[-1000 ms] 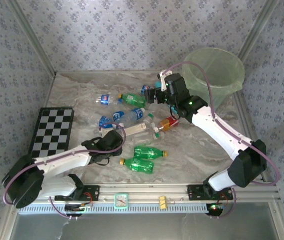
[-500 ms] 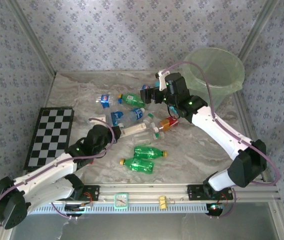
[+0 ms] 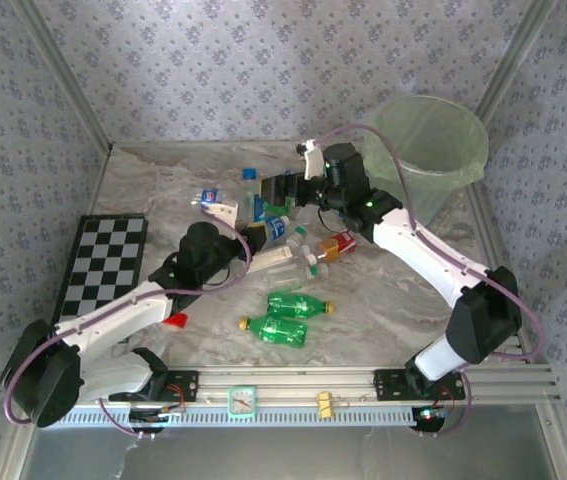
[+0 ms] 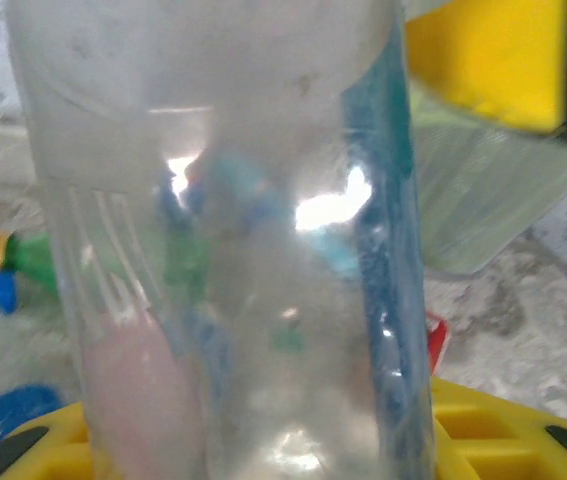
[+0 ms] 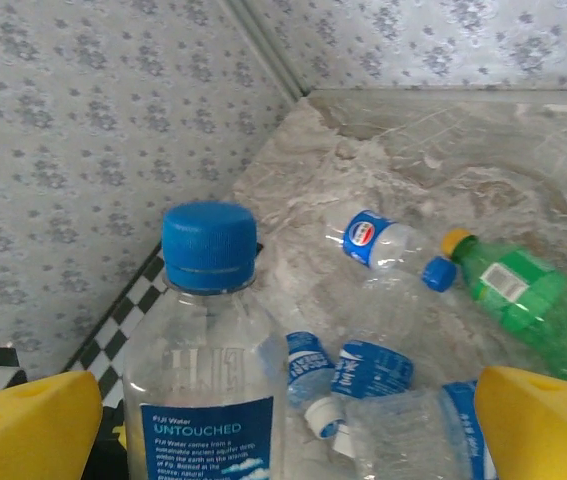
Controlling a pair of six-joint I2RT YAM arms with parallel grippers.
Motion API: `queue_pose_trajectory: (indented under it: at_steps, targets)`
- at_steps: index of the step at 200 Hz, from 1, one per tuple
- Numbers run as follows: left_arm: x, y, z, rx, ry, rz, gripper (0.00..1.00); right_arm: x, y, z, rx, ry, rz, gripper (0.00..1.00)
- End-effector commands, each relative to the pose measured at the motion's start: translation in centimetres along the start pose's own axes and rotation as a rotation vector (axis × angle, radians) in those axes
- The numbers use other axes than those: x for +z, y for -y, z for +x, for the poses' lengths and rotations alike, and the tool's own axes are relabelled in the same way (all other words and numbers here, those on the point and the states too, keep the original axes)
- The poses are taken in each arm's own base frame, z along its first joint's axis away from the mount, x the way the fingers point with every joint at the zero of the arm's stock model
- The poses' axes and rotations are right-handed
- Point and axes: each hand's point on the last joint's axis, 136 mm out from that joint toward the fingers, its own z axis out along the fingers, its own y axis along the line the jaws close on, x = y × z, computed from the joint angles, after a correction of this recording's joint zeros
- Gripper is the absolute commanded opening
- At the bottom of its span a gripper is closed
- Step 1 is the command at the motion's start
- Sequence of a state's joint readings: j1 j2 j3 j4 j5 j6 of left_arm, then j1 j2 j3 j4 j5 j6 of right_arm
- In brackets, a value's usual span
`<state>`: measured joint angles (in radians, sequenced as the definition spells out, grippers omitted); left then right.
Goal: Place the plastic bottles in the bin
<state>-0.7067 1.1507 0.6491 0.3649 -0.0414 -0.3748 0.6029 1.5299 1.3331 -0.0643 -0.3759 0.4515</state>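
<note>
- Plastic bottles (image 3: pixel 275 258) lie scattered over the middle of the marbled bench (image 3: pixel 383 310). None of them is inside the bin (image 3: pixel 443 165), which stands upright at the far right corner.
- One clear bottle (image 5: pixel 211 390) with a blue cap and a blue label is held upright at the far side of the cluster. The left claw (image 3: pixel 245 224) is clamped tight around its lower body. In the left wrist view its clear wall sits right up against the lens, above the yellow fingers (image 4: pixel 503 425).
- Facing that bottle, the right claw (image 5: pixel 285 425) has its jaws spread wide and grips nothing. The bottle stands between its two yellow fingers. In the right wrist view it is close to the finger on the left and well apart from the other.
- Two green bottles (image 3: pixel 298 305) with yellow caps lie side by side towards the near edge, well apart from the bin.
- A red-orange labelled bottle (image 3: pixel 335 245) lies just beside the right forearm, at the end of the clear bottles in the middle.
- A small blue-labelled bottle (image 5: pixel 383 242) lies on its side beyond the held one. Just beside its cap is the yellow cap of another green bottle (image 5: pixel 533 300).
- A checkerboard (image 3: pixel 103 260) lies flat along the left edge of the bench.
- A small red block (image 3: pixel 175 320) sits close against the left arm.
</note>
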Motion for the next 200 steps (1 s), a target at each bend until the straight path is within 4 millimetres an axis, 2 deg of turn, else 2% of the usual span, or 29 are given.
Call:
queue_pose_trajectory:
  at_steps: [1,48,99,143,161,172,183,200]
  targets:
    - [0.3,2.3,-3.0,0.019,0.067,0.101,0.38,0.5,-1.8,0.4,0.029,-0.008,-0.111,0.96]
    - [0.3,3.1,-3.9,0.012,0.079,0.134,0.38,1.4,-3.0,1.4,0.031,-0.054,-0.183,0.92]
    - [0.2,3.7,-4.2,-0.009,0.082,0.167,0.38,2.0,-2.5,1.9,0.034,-0.071,-0.171,0.83]
    - [0.2,3.6,-3.8,-0.023,0.076,0.170,0.39,2.1,-2.5,1.9,0.033,-0.070,-0.177,0.61]
    - [0.1,3.6,-3.9,-0.025,0.077,0.170,0.41,2.0,-2.5,1.8,0.031,-0.065,-0.175,0.56]
    - [0.1,3.6,-3.9,-0.025,0.078,0.170,0.49,1.9,-2.4,1.8,0.029,-0.060,-0.172,0.55]
    - [0.0,3.5,-3.8,-0.028,0.078,0.164,0.67,1.8,-2.5,1.7,0.026,-0.056,-0.172,0.54]
    - [-0.1,3.2,-3.9,-0.038,0.083,0.149,0.84,1.8,-2.3,1.7,0.022,-0.052,-0.165,0.53]
